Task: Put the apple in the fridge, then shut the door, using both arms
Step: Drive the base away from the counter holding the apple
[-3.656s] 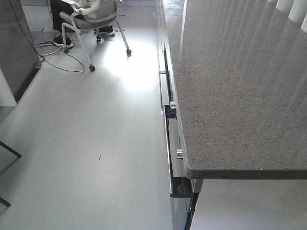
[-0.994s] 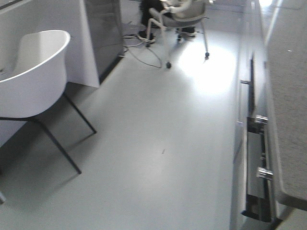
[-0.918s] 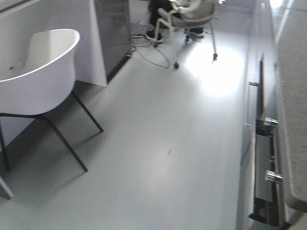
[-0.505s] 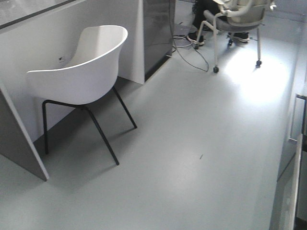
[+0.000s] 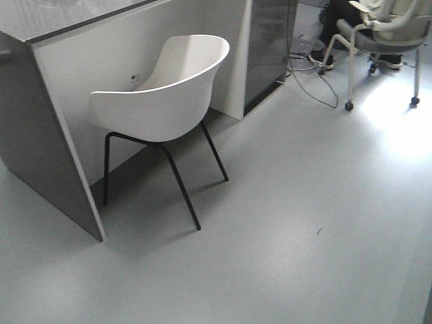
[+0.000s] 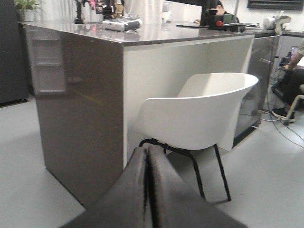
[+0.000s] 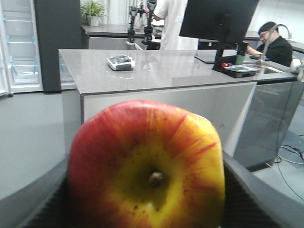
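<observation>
I am gripping the apple (image 7: 146, 166) in my right claw (image 7: 148, 194), stem end facing the camera. My left claw (image 6: 147, 190) is pressing shut, empty, facing a white chair (image 6: 199, 114). The fridge (image 7: 19, 47) is standing well apart from the apple.

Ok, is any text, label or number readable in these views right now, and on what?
None can be read.
Small sticker on the counter's white side panel, behind the chair: too small to read.
Grey device on the counter top: any markings are blurred.
</observation>
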Robot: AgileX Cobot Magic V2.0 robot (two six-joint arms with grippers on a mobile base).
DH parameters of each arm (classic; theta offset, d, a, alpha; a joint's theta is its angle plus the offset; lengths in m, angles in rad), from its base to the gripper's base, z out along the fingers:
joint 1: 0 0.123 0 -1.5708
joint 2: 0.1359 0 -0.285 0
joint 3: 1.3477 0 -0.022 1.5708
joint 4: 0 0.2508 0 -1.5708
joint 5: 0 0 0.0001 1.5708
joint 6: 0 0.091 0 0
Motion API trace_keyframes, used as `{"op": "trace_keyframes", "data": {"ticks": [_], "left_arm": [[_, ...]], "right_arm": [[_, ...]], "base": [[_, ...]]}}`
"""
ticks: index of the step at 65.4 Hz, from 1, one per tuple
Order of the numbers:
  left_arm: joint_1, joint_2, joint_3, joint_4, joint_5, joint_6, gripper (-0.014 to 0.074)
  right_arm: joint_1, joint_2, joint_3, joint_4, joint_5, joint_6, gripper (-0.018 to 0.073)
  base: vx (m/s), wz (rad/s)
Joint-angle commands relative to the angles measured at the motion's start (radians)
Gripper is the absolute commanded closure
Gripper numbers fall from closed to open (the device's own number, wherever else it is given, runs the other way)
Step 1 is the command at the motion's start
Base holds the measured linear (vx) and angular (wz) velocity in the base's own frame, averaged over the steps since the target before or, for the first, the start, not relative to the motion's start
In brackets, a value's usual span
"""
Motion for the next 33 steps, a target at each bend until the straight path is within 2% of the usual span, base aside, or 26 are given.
{"op": "trace_keyframes", "data": {"ticks": [1, 33], "left_arm": [[0.0, -0.015, -0.017, -0.009, -0.071, -0.005, 0.0603], [0.0, -0.015, -0.017, -0.009, -0.071, -0.005, 0.0603]], "right_arm": [[-0.003, 0.005, -0.02, 0.025, -0.079, -0.002, 0.0336], [-0.003, 0.005, -0.02, 0.025, -0.079, -0.002, 0.0336]], "base": [[0.02, 0.25], [0.02, 0.29]]}}
